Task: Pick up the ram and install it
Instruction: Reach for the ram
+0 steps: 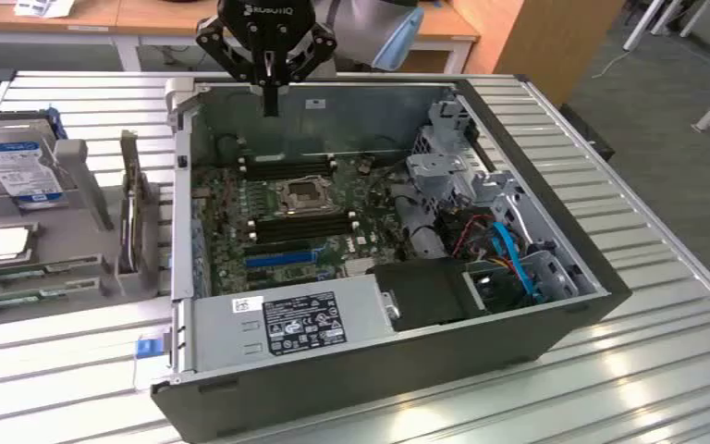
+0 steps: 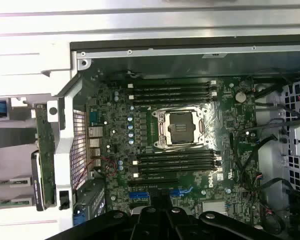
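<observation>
Two slim green ram sticks (image 1: 32, 272) lie in the grey holder on the exterior view's left, outside the computer case. My gripper (image 1: 271, 104) hangs above the back part of the open case (image 1: 368, 370), shut with nothing between its fingers, far from the ram. Below it the motherboard shows two banks of black memory slots (image 1: 284, 166) (image 2: 172, 90), one on each side of the processor socket (image 2: 180, 129). The second bank (image 2: 177, 162) lies nearer the case front. My gripper's dark linkage (image 2: 157, 212) shows in the wrist view.
A blue-and-silver hard drive (image 1: 16, 166) stands in the holder, with a square silver processor chip (image 1: 7, 242) in front of it. An upright card (image 1: 133, 217) stands beside the case wall. Inside are a power supply (image 1: 293, 319), drive cage (image 1: 454, 176) and cables (image 1: 503, 250).
</observation>
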Controlling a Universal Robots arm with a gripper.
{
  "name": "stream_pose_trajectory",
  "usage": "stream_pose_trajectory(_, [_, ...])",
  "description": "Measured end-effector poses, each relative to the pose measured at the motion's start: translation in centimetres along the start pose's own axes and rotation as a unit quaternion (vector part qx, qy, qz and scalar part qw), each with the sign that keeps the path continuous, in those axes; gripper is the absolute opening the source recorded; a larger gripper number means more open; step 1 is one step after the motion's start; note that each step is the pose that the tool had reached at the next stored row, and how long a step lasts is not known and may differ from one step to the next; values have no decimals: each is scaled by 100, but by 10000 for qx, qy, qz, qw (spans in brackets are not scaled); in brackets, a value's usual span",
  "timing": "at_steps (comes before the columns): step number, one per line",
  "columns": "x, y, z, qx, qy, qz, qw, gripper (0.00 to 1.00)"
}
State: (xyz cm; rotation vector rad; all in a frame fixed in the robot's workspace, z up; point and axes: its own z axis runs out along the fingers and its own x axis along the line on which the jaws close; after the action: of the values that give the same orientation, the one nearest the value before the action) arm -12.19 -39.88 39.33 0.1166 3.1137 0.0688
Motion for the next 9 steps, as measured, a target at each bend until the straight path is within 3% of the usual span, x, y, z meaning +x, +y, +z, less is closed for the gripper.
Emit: stream_pose_trajectory(9, [0,0,0,0,0,0,10000,10])
